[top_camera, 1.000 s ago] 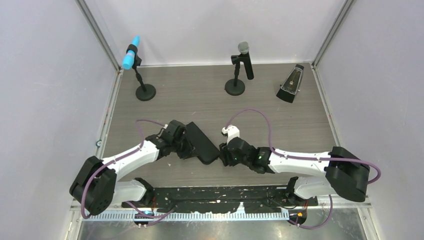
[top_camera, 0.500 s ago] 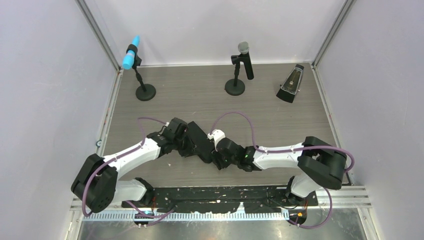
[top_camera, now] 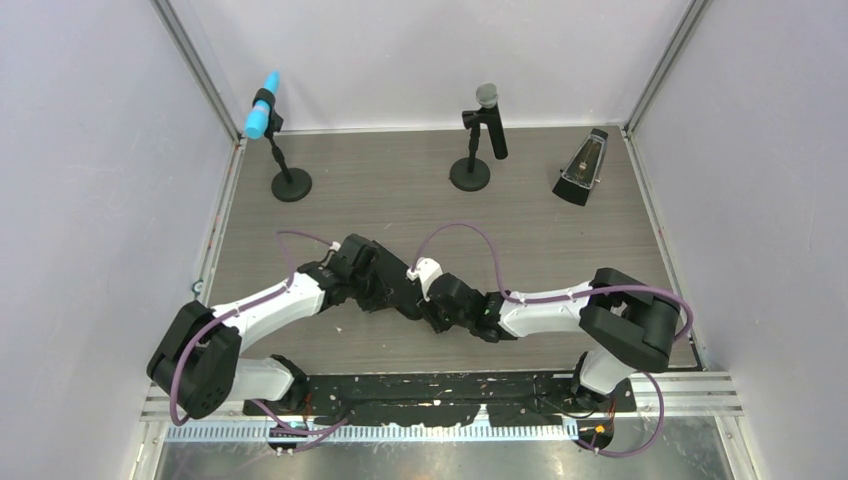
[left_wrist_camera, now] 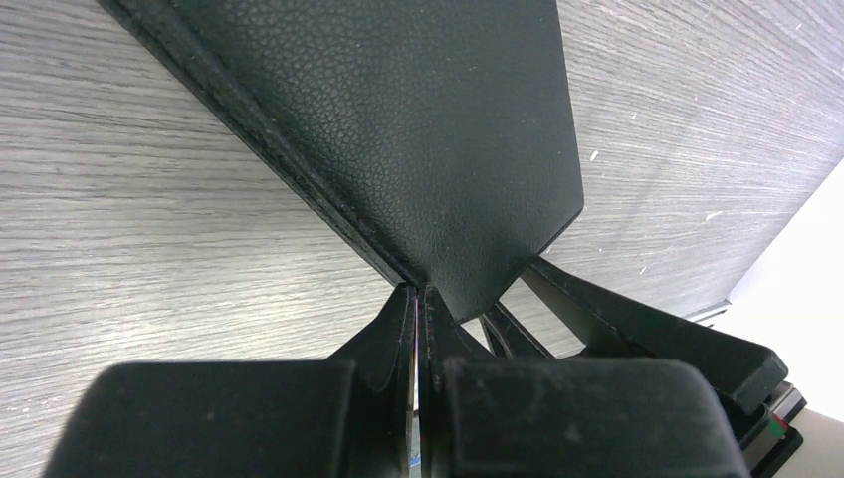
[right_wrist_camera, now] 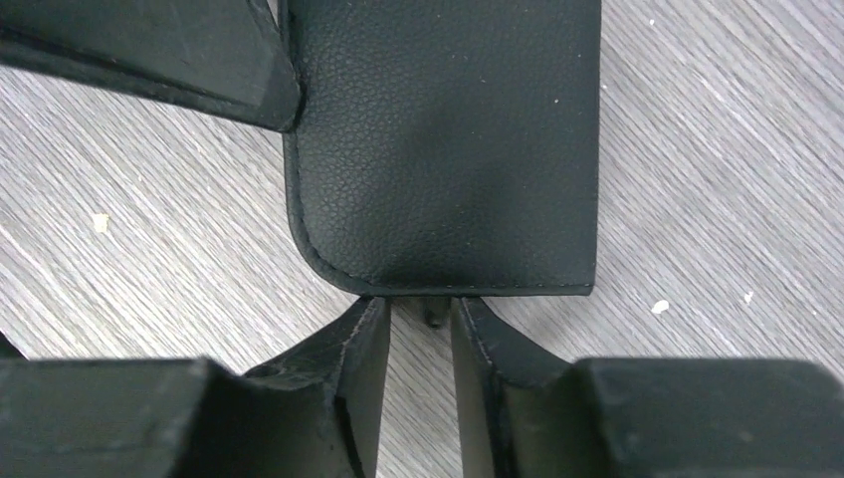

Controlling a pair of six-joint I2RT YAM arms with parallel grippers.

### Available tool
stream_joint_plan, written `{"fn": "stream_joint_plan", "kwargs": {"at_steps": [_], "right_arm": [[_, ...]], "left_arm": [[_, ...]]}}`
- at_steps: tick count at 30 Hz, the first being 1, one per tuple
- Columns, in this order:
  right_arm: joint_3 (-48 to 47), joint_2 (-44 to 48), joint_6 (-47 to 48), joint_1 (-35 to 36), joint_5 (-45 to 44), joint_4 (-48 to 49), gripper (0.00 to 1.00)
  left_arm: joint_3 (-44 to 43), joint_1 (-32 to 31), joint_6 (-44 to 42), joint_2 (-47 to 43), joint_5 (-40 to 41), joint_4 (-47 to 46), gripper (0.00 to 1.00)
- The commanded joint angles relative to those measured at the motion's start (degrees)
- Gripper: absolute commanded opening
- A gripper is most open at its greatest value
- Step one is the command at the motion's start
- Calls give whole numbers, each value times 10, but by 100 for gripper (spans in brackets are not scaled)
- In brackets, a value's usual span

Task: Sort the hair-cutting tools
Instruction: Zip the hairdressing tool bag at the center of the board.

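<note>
Top external view: we see the black zip case lying centrally, left gripper clamped on its corner, right gripper parted at its edge; we cannot tell where the hair-cutting tools are.

Case lies between left end effector and right end effector.

Bright, even overhead light, with faint soft shadows on the grey wood-grain worktop. The black pebbled-leather case is crisp; the right hand softens near the lens.
</note>
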State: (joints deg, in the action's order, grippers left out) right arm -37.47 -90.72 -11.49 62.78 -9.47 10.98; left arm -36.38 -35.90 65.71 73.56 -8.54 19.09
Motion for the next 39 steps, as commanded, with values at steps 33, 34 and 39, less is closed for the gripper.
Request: {"fn": "stream_joint_plan", "kwargs": {"at_steps": [33, 34, 39], "right_arm": [[-48, 75, -56, -118, 13, -167, 5], [-49, 79, -62, -113, 17, -168, 5], [-68, 78, -74, -43, 31, -158, 5]], "left_arm": [[69, -20, -27, -114, -65, -23, 37], [75, -21, -14, -121, -61, -35, 48], [103, -23, 40, -142, -43, -90, 73]]}}
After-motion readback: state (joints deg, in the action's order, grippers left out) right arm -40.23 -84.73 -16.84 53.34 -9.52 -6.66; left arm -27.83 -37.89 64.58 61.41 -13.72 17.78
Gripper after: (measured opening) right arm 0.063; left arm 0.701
